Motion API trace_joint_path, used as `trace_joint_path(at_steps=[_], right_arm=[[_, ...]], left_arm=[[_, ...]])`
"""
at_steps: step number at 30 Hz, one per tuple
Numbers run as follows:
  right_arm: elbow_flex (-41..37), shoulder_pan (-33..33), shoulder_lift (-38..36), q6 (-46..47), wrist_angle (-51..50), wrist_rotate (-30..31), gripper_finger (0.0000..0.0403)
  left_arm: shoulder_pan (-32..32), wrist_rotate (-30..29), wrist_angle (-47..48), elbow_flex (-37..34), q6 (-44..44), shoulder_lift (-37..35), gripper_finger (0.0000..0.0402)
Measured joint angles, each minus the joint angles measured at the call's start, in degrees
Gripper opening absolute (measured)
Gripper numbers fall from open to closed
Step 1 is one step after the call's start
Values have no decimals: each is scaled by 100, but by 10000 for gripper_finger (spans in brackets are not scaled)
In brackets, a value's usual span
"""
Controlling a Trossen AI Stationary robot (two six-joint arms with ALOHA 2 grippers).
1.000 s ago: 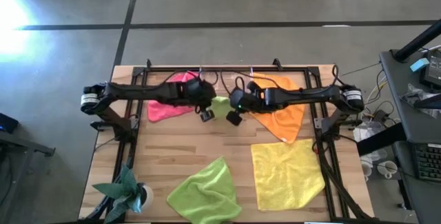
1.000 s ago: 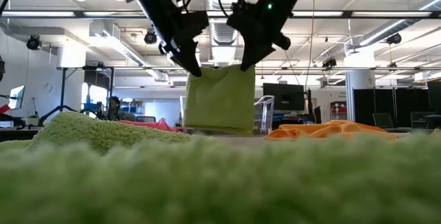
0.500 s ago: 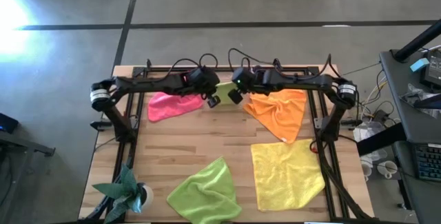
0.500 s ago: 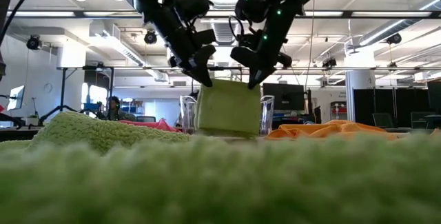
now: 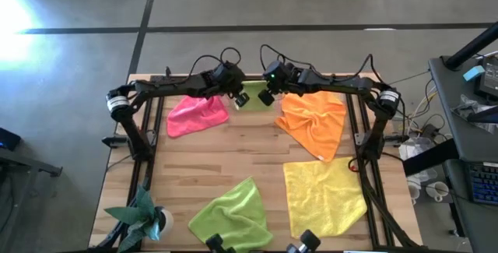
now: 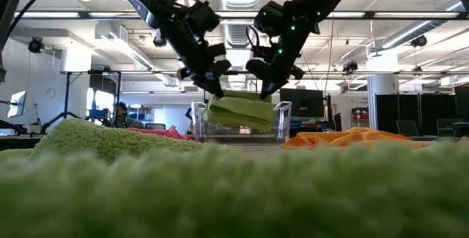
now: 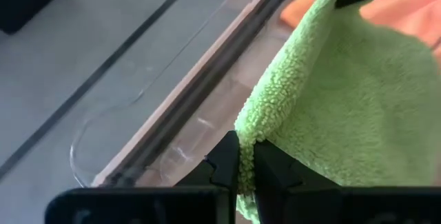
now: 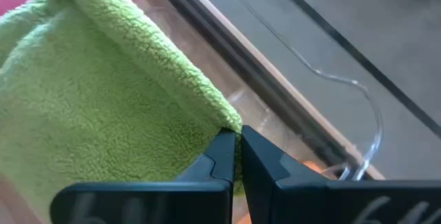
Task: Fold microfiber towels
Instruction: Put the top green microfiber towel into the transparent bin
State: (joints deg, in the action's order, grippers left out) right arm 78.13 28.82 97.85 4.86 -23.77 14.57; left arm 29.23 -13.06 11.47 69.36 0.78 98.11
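Observation:
A folded lime green microfiber towel (image 5: pixel 250 95) hangs between my two grippers at the table's far edge, over a clear plastic tray (image 6: pixel 283 121). My left gripper (image 5: pixel 240 102) is shut on one upper corner and my right gripper (image 5: pixel 264 97) on the other. In the low view the towel (image 6: pixel 238 112) sags down between the tray's walls. A pink towel (image 5: pixel 196 114), an orange one (image 5: pixel 315 121), a yellow one (image 5: pixel 323 195) and a second lime green one (image 5: pixel 231 216) lie flat on the table. My left gripper pinches the folded towel's upper corner (image 7: pixel 252 131) between its two fingers, slanting down from the table's left. The towel hangs below the fingers, sagging into the tray. My right gripper pinches the opposite upper corner (image 8: pixel 226 122) between its two fingers, slanting down from the table's right. The top edge runs slack between the two holds.
The clear tray's wall (image 7: pixel 138 93) stands against the table's far frame rail. A small potted plant (image 5: pixel 144 216) stands at the near left corner. Bare wood lies in the table's middle, between the towels.
Both grippers have carried the lime green towel toward the table's far edge and a little down. It hung upright as a flat panel before; now it sags in a bunch between the tray's walls. Both grippers stay shut on its corners.

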Motion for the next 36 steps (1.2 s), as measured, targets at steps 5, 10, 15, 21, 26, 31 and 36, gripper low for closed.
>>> trace_joint_path(at_steps=[5, 10, 15, 21, 26, 31, 36], right_arm=[[0, 223, 172, -297, 366, -291, 8], [0, 397, 372, -405, 382, -422, 8], [0, 468, 555, -445, 575, -416, 8], [0, 536, 590, -571, 691, -414, 8], [2, 631, 590, -708, 809, -460, 8], [2, 661, 640, -721, 837, -466, 8], [2, 669, 683, -791, 811, -483, 8]], left_arm=[[122, 7, -80, 56, -4, 228, 13], [137, 8, -77, 164, -4, 438, 13], [199, -96, -57, 314, -21, 647, 13], [294, -120, -92, 358, -33, 774, 13], [369, -155, -131, 354, -31, 774, 13], [418, -160, -212, 348, -31, 774, 13], [416, -176, -243, 348, -29, 776, 13]])
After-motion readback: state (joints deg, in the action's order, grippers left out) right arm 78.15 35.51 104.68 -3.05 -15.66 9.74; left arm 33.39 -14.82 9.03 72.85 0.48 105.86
